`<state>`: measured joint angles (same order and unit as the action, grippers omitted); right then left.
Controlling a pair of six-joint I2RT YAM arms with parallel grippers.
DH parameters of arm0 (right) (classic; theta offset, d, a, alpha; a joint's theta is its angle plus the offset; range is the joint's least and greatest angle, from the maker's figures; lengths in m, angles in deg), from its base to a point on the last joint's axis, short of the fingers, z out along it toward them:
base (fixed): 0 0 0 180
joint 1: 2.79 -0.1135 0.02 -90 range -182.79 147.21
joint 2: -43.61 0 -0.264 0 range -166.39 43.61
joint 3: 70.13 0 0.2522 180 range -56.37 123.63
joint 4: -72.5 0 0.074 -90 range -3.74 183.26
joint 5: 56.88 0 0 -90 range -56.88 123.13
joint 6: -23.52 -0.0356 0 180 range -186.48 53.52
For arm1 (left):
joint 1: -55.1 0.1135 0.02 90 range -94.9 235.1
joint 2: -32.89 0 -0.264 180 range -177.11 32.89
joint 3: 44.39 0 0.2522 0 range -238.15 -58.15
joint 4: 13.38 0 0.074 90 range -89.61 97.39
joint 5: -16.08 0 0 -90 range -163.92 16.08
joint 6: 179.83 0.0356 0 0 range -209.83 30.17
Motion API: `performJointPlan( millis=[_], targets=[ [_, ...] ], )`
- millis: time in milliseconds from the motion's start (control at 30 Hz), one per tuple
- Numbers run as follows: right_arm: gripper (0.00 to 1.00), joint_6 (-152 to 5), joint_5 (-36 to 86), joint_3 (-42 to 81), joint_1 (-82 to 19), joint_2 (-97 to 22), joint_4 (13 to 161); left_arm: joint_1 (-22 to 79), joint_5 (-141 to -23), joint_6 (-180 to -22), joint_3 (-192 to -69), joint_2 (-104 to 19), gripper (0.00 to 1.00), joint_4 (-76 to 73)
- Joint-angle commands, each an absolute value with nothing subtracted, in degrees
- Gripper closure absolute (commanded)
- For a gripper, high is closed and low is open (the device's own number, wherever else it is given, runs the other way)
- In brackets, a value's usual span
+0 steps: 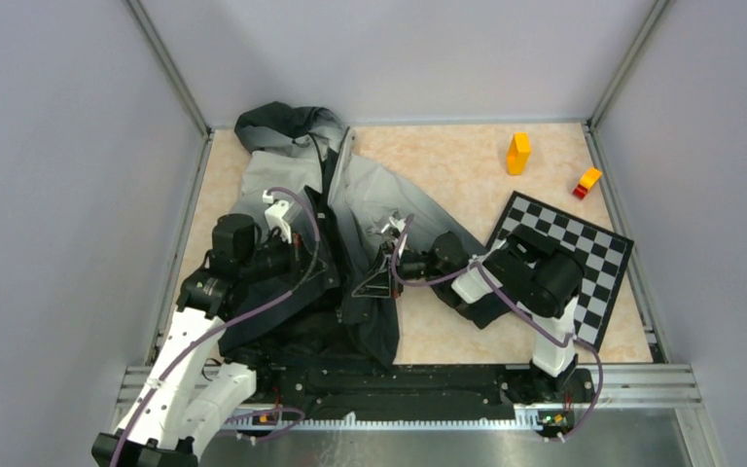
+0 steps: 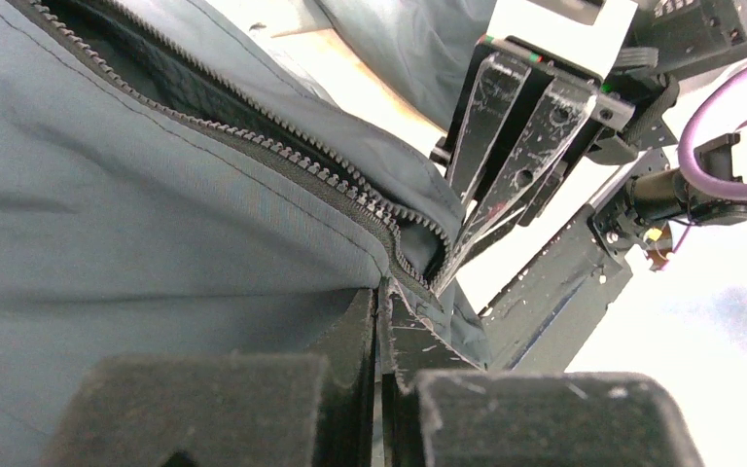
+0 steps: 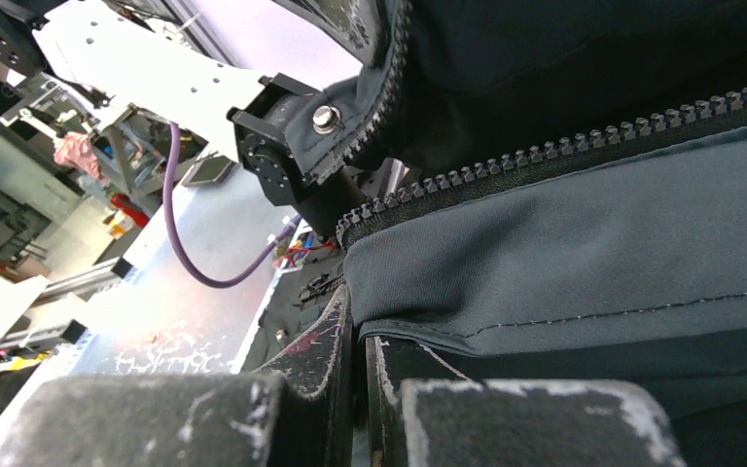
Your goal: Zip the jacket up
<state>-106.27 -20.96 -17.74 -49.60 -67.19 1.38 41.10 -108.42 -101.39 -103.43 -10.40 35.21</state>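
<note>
Though both arms hold the jacket (image 1: 370, 190), its zipper (image 2: 292, 167) is open.
Left end effector (image 2: 379, 304) and right end effector (image 3: 358, 336) each pinch cloth by the teeth; zipping is not begun.

You have a beige, marbled desk (image 1: 447, 165) enclosed by plain grey wall panels (image 1: 58, 146) on the left, far and right sides. Toward the far right corner an orange block (image 1: 517, 153) stands upright on bare desk. Just to its right, a little closer to the near edge and close to the right edge, lies a smaller block (image 1: 586, 182), red at one end and yellow-orange at the other. Further along the right edge you'll see a black-and-white checkerboard (image 1: 603, 272) lying flat, turned at an angle, its left part hidden. A metal rail (image 1: 642, 379) runs along the near edge.
</note>
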Motion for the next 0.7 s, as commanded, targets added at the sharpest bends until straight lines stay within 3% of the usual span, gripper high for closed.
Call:
performJointPlan(
  millis=[0,267,667],
  targets=[
    [1.0,-103.8,-22.5,-18.7,-48.6,-61.8,-12.4,41.1,-111.8,-100.2,-103.7,-11.0,1.0,33.1],
    [1.0,-103.0,-17.9,-21.5,-47.8,-56.1,-12.3,41.1,-110.3,-100.2,-104.3,-14.8,1.0,36.6],
    [1.0,-104.8,-13.7,-22.1,-45.9,-57.6,-12.3,41.1,-115.6,-98.6,-103.3,-15.2,1.0,35.5]
  ],
)
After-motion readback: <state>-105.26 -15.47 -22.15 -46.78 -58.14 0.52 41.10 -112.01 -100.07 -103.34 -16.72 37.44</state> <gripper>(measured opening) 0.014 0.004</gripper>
